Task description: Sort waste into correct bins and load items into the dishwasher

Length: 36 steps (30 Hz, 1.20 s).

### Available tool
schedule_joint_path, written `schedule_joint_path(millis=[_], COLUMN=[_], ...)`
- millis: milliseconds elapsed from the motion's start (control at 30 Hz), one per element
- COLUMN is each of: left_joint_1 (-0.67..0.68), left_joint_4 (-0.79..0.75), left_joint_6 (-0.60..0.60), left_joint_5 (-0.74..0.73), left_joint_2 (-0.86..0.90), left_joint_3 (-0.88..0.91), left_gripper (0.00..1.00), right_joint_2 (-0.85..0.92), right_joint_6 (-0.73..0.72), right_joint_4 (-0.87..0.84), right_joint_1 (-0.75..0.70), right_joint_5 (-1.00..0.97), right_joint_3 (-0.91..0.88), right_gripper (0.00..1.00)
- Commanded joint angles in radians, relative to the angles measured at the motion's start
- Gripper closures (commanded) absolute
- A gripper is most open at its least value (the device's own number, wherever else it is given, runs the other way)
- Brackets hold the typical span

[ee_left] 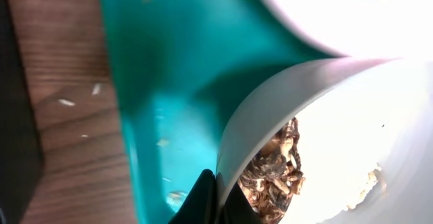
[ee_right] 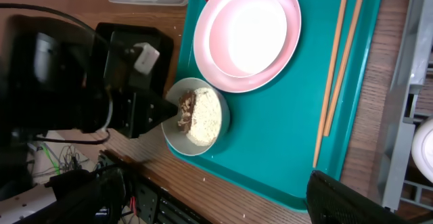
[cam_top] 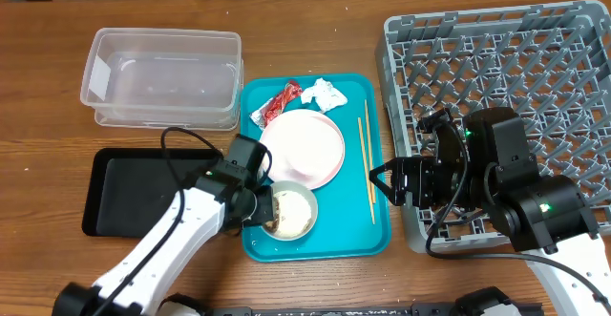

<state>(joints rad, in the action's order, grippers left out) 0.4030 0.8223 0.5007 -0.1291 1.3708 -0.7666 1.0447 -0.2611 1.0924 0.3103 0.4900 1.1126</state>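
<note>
Teal tray (cam_top: 348,216) carries the white bowl (cam_top: 307,201) of beige food scraps (cam_top: 287,222) at its near-left corner, where the left gripper (cam_top: 269,211) is clamped on the bowl's rim. The pink plate (cam_top: 304,149), chopsticks (cam_top: 367,163), red wrapper (cam_top: 277,101) and tissue (cam_top: 323,94) share that tray. The right gripper (cam_top: 382,184) hangs spread and empty, between the tray and the grey dish rack (cam_top: 535,68).

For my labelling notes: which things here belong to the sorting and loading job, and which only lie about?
Job: red wrapper, tissue, bowl of scraps, pink plate, chopsticks, clear tub, black tray, dish rack.
Lying about: teal tray, wires.
</note>
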Motion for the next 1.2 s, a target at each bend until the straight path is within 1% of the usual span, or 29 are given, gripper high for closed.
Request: schedule_joint_path(millis=[0,67,167,300,433,500,600,700,867,900,1033,1167], left_joint_1=[-0.044,-0.110,-0.267,-0.529,-0.785,-0.896,-1.023,-1.107,-1.190,-1.204,-1.247,-1.269], left_joint_4=[0.039,0.085,0.158,0.226,0.257,0.257,0.247,0.201,0.109,0.098,0.074,0.060], left_joint_6=[-0.002,0.021,0.008,-0.093,-0.216,-0.273,-0.315,-0.338,-0.336,-0.337,-0.363,-0.401], left_joint_5=[-0.109,-0.121,-0.188,-0.372,-0.600,-0.703,-0.805,-0.887,-1.095,-1.118,-1.128,-1.112], left_joint_2=[-0.126,-0.187,-0.269,-0.327,-0.318,-0.300,-0.256,-0.196,-0.066,-0.038,0.045,0.060], left_joint_3=[-0.091,-0.100,-0.100,-0.095,-0.053,-0.012,0.063,0.140,0.236,0.243,0.246,0.246], left_gripper=[0.96,0.96,0.96,0.96,0.96,0.96,0.96,0.96,0.96,0.96,0.96,0.96], right_joint_2=[-0.006,-0.006,-0.006,-0.006,-0.006,-0.006,-0.006,-0.006,-0.006,-0.006,-0.006,-0.006], right_joint_6=[0.007,0.007,0.007,0.007,0.007,0.007,0.007,0.008,0.007,0.007,0.007,0.007], right_joint_4=[-0.002,-0.001,-0.002,-0.003,-0.008,-0.006,-0.006,-0.006,-0.006,-0.005,-0.002,-0.002], right_joint_1=[0.008,0.008,0.008,0.008,0.008,0.008,0.008,0.008,0.008,0.008,0.008,0.008], right_joint_5=[-0.002,-0.002,-0.002,-0.002,-0.002,-0.002,-0.002,-0.002,-0.002,-0.002,-0.002,-0.002], right_joint_3=[0.013,0.013,0.013,0.013,0.013,0.013,0.013,0.013,0.013,0.013,0.013,0.013], right_gripper=[0.12,0.12,0.12,0.12,0.12,0.12,0.12,0.11,0.11,0.11,0.11,0.11])
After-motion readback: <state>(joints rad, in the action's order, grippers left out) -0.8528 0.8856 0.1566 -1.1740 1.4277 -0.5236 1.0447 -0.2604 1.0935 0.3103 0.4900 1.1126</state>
